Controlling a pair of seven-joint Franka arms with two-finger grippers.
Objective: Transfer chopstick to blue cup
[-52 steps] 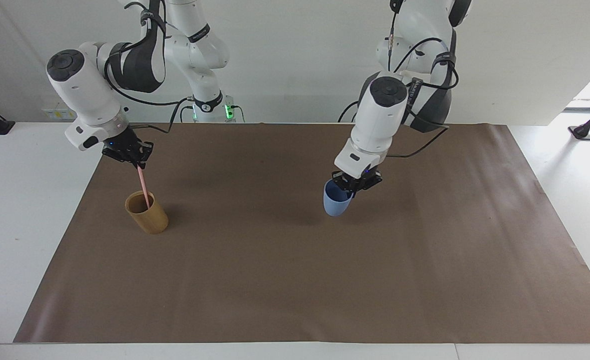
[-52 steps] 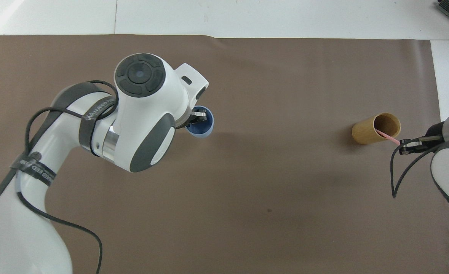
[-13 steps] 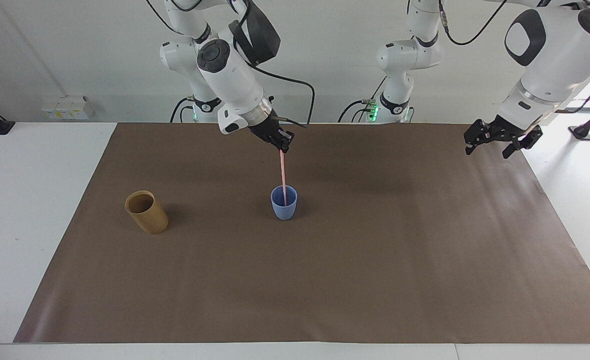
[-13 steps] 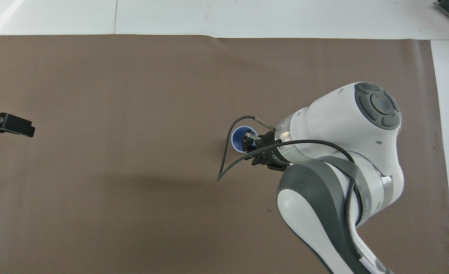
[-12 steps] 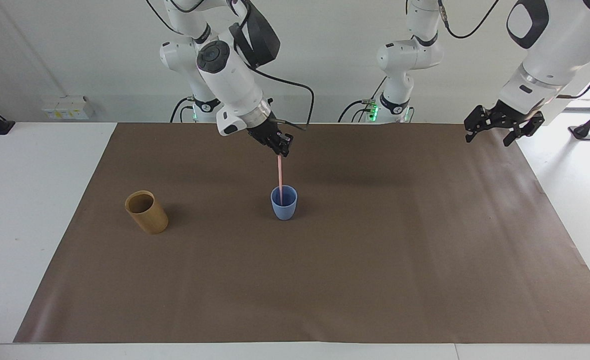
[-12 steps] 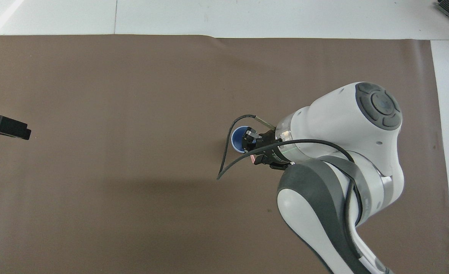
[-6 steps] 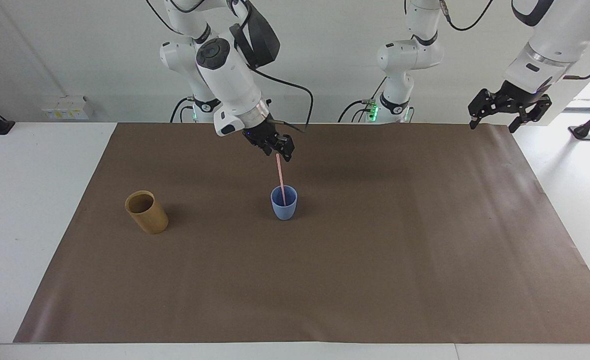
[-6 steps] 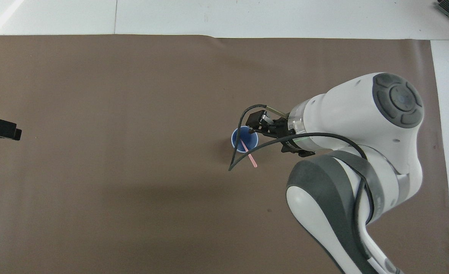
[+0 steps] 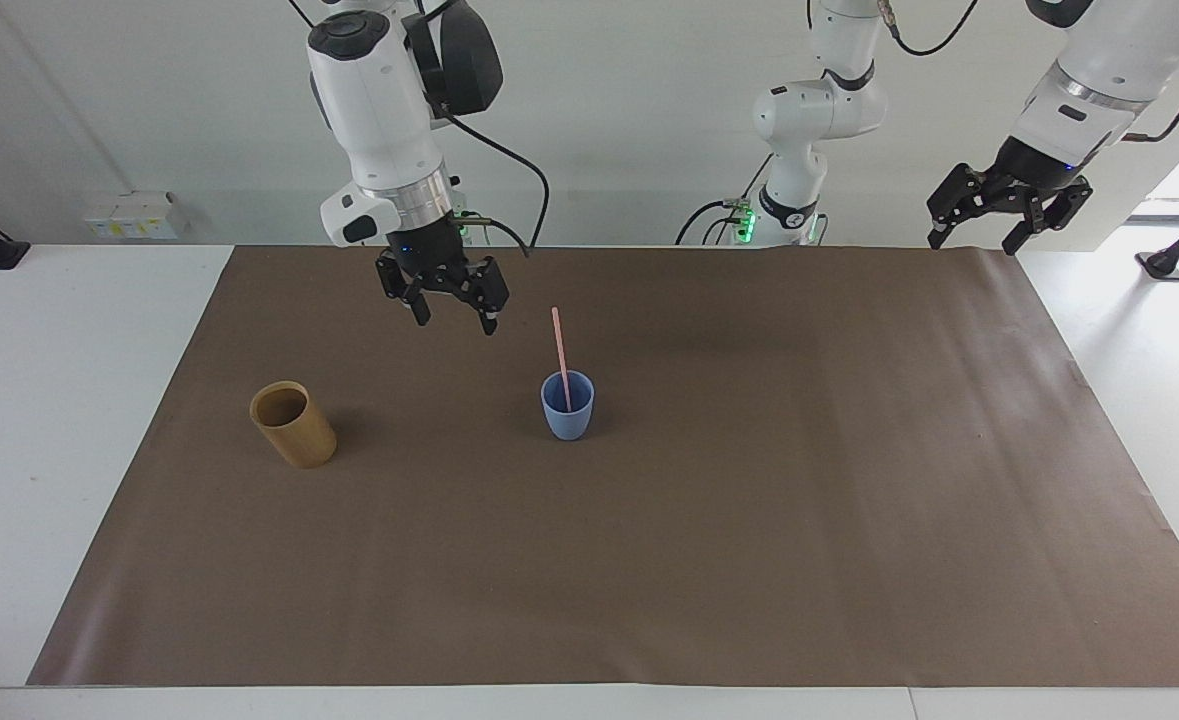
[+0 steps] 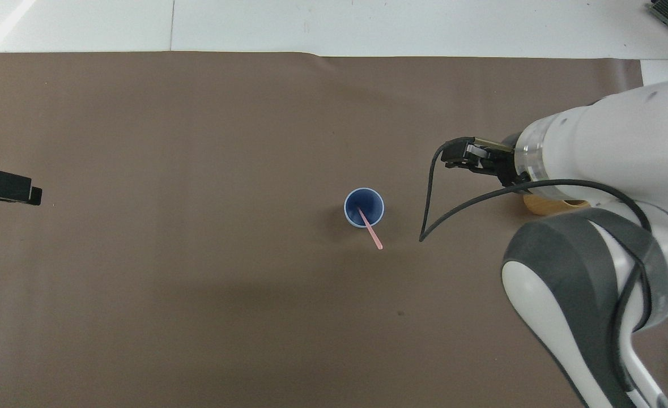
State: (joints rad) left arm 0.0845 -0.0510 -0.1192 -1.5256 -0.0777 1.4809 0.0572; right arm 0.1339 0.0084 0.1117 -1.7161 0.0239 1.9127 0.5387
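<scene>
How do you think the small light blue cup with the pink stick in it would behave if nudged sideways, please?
The small light blue cup probably tips easily: its base tapers narrow. The thin pink chopstick stands well above the rim, likely adding leverage. It looks light, so it may slide on the brown mat first.

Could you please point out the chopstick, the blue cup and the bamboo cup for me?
chopstick (image 9: 558,350), facing view, middle of the shaft above the rim.
blue cup (image 9: 569,422), facing view, outer wall.
bamboo cup (image 9: 301,440), facing view, outer wall.
</scene>
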